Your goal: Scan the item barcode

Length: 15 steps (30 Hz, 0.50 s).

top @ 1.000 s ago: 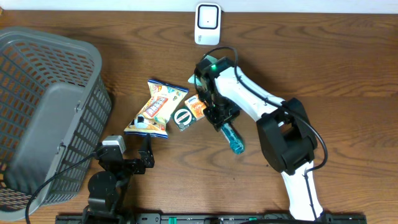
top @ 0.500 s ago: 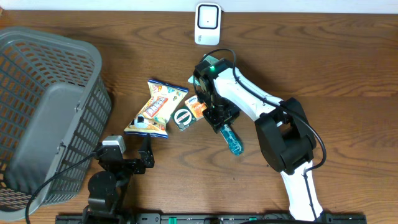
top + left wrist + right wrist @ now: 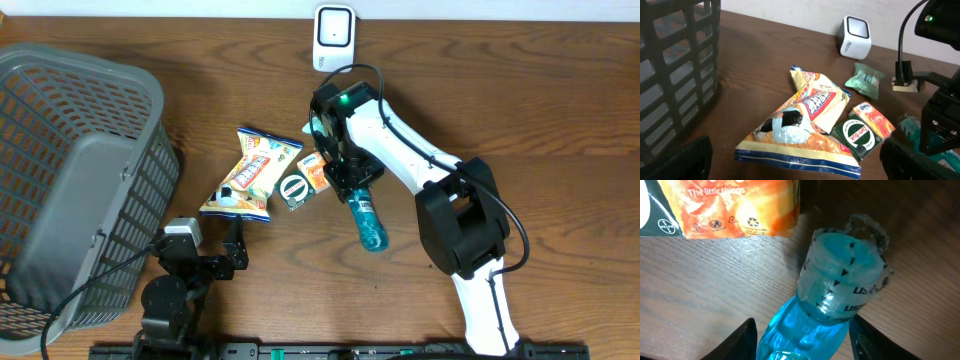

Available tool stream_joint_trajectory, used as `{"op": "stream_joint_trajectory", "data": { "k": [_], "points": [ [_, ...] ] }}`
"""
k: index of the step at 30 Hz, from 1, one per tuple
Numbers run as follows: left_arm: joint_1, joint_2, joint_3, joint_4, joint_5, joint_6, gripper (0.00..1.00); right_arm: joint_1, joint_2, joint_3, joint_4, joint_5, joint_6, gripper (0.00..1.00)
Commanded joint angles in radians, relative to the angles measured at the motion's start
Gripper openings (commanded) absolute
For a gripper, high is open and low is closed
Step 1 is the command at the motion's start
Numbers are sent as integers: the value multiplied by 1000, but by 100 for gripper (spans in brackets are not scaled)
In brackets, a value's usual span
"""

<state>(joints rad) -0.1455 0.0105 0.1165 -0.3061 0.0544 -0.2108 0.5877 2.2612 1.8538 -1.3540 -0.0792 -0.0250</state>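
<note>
Brown wooden table (image 3: 560,120) carries everything you need, so take it from the biggest thing down. The grey plastic mesh basket (image 3: 150,200) sits at the left, with nothing of the work near it. The left gripper (image 3: 795,155) waits at the near edge with its fingers spread wide and nothing between them. The yellow and blue crinkled snack bag (image 3: 250,175) lies in the middle, left of the work.

Your item is the blue translucent plastic bottle (image 3: 368,222), lying flat to the right of the packets, its capped end far and tucked under the right gripper (image 3: 804,337). That is where the change is: over the last second the bottle has swung from slanting near-right to pointing almost straight at the near edge, and more of its length now shows beyond the arm. The fingers stand partway apart on either side of its body; you cannot tell from these views whether they pinch it or have let go.

By the look of it the bottle rests on the wood, so the scan is not yet begun. The white box-shaped barcode scanner (image 3: 333,38) stands at the far edge, well apart, and no barcode shows. The small orange packet (image 3: 730,205) lies just beside the cap
</note>
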Motion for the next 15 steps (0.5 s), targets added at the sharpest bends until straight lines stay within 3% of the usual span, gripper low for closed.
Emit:
{"op": "stream_joint_trajectory", "data": {
  "k": [1, 6, 8, 10, 15],
  "points": [
    [5, -5, -16, -21, 10, -5, 98, -6, 7, 19, -2, -6, 11, 51],
    [5, -5, -16, -21, 10, -5, 98, -6, 7, 24, -3, -5, 29, 50],
    [5, -5, -16, -21, 10, -5, 98, -6, 7, 24, -9, -6, 32, 44],
    [5, -5, -16, -21, 10, -5, 98, -6, 7, 24, -11, -5, 35, 44],
    [5, -5, -16, -21, 10, -5, 98, -6, 7, 24, 0, 55, 98, 61]
  ]
}}
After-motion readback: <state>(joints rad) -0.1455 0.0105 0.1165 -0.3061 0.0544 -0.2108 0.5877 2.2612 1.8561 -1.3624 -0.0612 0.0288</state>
